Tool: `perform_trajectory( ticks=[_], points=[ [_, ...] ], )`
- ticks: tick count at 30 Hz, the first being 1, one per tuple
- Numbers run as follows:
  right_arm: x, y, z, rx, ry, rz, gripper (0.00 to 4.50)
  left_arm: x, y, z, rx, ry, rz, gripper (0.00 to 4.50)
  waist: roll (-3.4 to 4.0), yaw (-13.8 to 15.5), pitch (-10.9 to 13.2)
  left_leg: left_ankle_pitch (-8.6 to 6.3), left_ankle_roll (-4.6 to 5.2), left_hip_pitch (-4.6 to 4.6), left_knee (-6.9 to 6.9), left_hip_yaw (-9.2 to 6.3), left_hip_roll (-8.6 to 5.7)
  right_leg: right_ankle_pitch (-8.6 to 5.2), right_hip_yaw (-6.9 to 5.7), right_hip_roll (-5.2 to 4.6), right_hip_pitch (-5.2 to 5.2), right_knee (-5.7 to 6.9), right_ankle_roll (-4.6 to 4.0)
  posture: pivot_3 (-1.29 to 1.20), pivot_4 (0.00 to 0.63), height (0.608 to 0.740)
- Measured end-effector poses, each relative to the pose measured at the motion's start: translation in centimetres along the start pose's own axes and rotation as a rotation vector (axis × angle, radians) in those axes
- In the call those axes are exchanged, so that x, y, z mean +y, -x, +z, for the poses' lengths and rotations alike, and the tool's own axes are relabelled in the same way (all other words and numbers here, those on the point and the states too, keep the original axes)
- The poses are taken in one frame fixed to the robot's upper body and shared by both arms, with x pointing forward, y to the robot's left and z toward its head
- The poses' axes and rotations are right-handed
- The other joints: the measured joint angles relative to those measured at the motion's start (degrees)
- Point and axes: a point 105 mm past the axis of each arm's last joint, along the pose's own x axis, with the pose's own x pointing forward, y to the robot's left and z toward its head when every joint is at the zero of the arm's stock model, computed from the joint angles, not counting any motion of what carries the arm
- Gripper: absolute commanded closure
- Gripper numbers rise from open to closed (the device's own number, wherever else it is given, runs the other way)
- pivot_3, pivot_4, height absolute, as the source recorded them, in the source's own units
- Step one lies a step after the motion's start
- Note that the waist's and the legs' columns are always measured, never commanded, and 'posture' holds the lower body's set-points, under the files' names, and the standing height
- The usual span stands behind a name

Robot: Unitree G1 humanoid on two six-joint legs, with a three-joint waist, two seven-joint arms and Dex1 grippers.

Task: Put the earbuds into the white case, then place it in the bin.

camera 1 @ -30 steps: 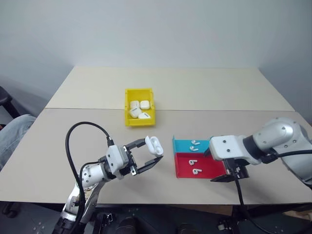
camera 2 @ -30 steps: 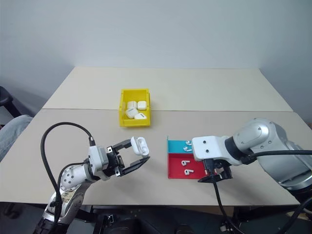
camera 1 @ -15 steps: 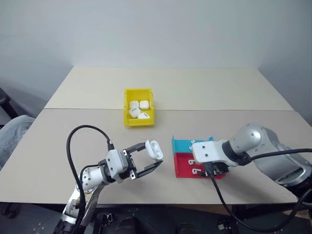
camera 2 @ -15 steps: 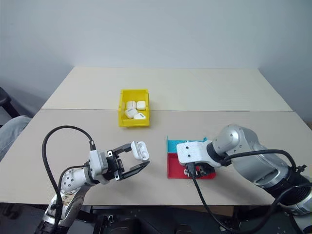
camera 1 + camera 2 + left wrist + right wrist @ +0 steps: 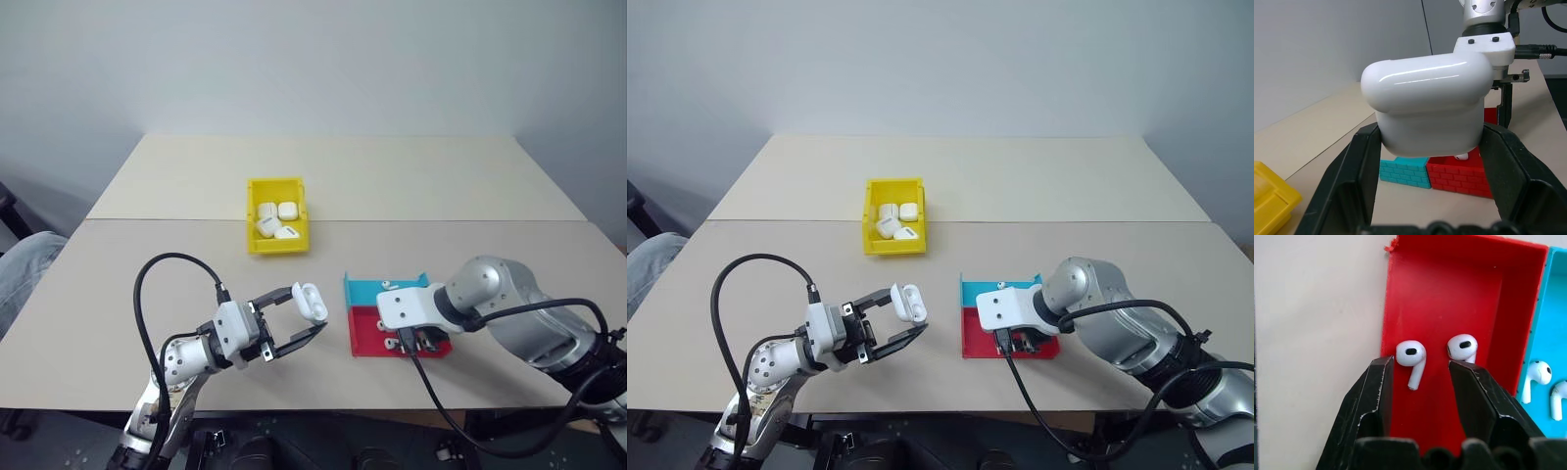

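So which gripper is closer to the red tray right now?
The right. The right gripper is down inside the red tray, its open fingers astride an earbud. The left gripper hangs off to the tray's left, shut on the white case.

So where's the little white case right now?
The white case is held open-lidded in the left gripper, above the table's near left part, left of the red tray.

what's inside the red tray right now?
Two tiny glossy white earbuds lie in the shallow red plastic tray. The right tool has its black fingers straddling one, jaws apart. The tool covers the tray's right part.
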Motion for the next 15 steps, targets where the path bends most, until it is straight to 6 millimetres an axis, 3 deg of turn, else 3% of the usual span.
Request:
perform_trajectory(
  ticks=[15],
  points=[
    [0.22,-0.95,0.07,0.005,0.026,0.041,2.29,0.02,0.02,-0.17,0.021,-0.007,0.000,1.76,0.00,-0.02,0.00,0.00,0.00,0.00,-0.01,0.00,0.00,0.00,0.00,0.00,-0.01,-0.01,0.00,0.00,0.150,0.740]
  ],
)
